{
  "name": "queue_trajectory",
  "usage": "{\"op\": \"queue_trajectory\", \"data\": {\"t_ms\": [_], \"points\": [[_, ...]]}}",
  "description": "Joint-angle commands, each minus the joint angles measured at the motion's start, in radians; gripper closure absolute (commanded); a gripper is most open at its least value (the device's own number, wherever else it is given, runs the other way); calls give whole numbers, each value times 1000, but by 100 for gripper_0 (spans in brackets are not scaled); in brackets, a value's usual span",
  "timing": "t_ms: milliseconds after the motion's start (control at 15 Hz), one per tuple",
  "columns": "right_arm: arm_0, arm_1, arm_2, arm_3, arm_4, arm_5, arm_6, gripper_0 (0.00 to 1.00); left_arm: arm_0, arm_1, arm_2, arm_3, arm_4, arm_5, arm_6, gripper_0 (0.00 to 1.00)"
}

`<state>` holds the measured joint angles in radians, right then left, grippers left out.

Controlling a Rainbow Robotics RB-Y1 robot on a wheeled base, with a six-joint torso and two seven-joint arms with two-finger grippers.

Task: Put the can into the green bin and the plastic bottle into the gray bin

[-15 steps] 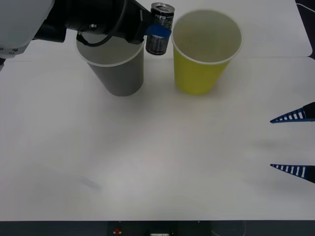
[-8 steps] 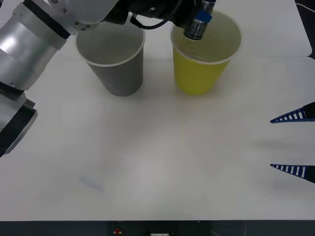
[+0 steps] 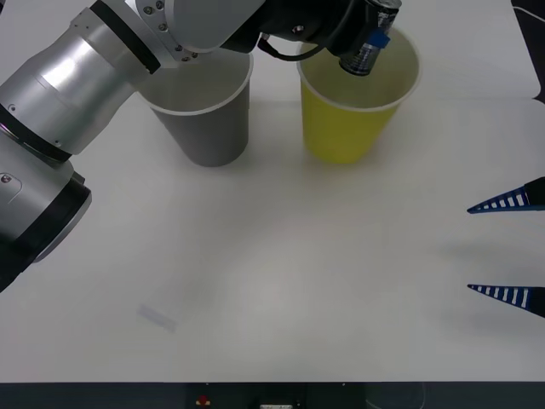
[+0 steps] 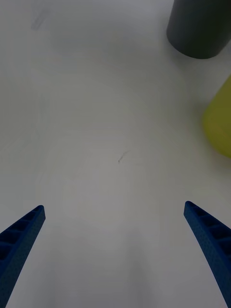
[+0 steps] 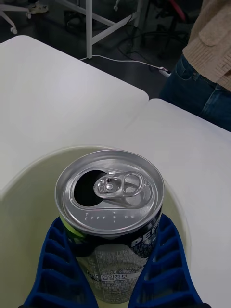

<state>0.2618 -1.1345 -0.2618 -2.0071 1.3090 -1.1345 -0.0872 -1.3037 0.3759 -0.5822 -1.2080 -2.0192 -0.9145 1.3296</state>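
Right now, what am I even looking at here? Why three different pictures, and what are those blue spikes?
It is a two-armed robot at a white table. The front picture looks down from above the arms; the other two come from cameras on each wrist. The blue spikes are gripper fingers. The left gripper is shut on a small drink can, its tab already opened, holding it over the mouth of the green bin. A gray bin stands beside the green one. The right gripper waits open at the table's right side.
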Motion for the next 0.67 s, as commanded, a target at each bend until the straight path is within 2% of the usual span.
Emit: {"op": "queue_trajectory", "data": {"t_ms": [67,133,467,667], "points": [[0,0,0,0,0,0,0,0,1,0,1,1,-6,2,-3,3],[0,0,0,0,0,0,0,0,1,0,1,-1,-9,2,-12,0],[0,0,0,0,0,0,0,0,4,8,1,-1,-13,0,-32,0],[0,0,0,0,0,0,0,0,4,26,1,-24,-10,-43,-44,0]]}}
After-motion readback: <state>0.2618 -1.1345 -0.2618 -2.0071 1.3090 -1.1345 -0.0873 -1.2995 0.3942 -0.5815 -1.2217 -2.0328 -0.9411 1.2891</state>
